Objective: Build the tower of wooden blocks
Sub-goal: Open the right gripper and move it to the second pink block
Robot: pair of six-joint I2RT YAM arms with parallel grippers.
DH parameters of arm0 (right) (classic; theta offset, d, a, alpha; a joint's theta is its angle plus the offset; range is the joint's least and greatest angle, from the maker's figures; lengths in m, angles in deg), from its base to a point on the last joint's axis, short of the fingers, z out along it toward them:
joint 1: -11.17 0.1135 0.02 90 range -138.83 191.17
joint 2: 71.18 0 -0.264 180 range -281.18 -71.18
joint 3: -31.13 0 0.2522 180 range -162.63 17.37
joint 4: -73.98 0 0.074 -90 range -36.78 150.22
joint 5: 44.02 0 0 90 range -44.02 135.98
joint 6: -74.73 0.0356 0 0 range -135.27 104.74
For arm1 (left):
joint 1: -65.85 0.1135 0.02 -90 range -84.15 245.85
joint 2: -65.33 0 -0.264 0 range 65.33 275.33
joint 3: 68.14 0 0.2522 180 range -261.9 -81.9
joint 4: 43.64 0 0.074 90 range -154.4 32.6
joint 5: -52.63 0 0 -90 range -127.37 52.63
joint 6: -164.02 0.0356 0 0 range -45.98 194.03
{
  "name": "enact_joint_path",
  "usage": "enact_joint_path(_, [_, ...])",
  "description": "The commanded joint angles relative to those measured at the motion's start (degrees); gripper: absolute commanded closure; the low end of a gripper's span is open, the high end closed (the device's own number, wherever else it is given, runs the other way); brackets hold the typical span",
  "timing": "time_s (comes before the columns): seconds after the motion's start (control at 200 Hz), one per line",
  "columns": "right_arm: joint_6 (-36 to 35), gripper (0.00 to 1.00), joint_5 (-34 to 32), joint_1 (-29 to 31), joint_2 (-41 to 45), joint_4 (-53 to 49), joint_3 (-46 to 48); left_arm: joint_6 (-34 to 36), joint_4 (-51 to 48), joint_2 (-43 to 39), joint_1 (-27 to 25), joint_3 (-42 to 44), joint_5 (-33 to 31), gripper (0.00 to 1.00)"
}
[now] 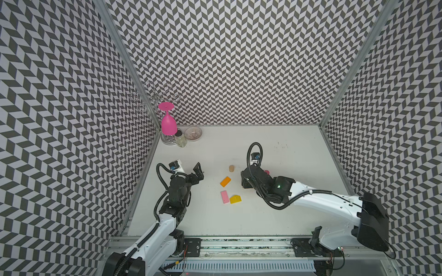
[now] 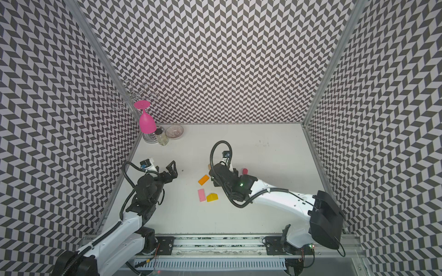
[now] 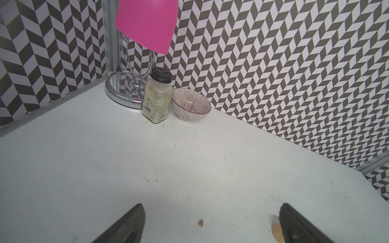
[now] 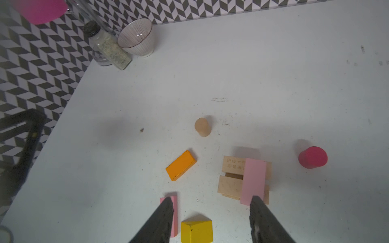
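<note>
**Operator:** State both hands.

**Technician:** The left hand [image 1: 199,170] hovers at the left of the table [image 1: 275,215], jaws fully apart, holding nothing. The right hand [image 4: 211,199] is over the tower [image 4: 231,168], jaws parted, with nothing between them. One fingertip [image 4: 259,208] is at the end of the upper pink bar [image 4: 253,178]; contact cannot be confirmed.

**Operator:** Locate the wood blocks.

**Technician:** Left to right in a top view:
- The loose pink bar [image 1: 224,197] lies flat.
- The orange block [image 1: 225,181] lies flat beyond it.
- The tan cylinder [image 1: 231,168] stands upright.
- The yellow house-shaped block [image 1: 235,199] sits just beside the loose pink bar.
- The tower comes next, hidden under the right arm in both top views. The right wrist view shows tan bars in what appear to be two layers, with the upper pink bar laid across them.
- The red cylinder [image 4: 313,157] stands apart at its right.

**Operator:** Handling properties?

**Technician:** By judgement, the blocks are light, rigid and not fragile. The painted faces are probably smooth, so a shallow grip may slip.
- Bars: grasp across the two long sides at mid-length.
- Cylinders: grasp across the diameter, near the top.
- House-shaped block: grasp on its flat parallel walls, never the sloped roof.

The tower is loose-stacked and a sideways nudge probably shifts it. Lower each piece straight down.
</note>
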Motion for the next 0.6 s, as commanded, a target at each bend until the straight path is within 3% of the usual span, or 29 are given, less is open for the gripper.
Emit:
enact_joint_path(0.0, [-0.6, 0.42, 1.0, 1.7, -3.3, 4.1, -1.3, -0.5, 0.9, -0.9, -0.2, 0.5, -0.8, 0.00])
enact_joint_path(0.255, [-3.0, 0.42, 6.8, 4.2, -17.8, 4.0, -10.4, -2.3, -1.0, -1.4, 0.0, 0.2, -4.8, 0.00])
enact_joint_path(0.426, [-3.4, 0.44, 6.3, 7.5, -25.7, 0.8, -15.5, -2.9, -1.9, -1.9, 0.2, 0.2, -5.9, 0.00])
enact_joint_path(0.596, [-1.6, 0.46, 6.6, 7.7, -29.6, 1.1, -14.8, -3.1, -2.0, -3.5, 0.2, 0.9, -6.3, 0.00])
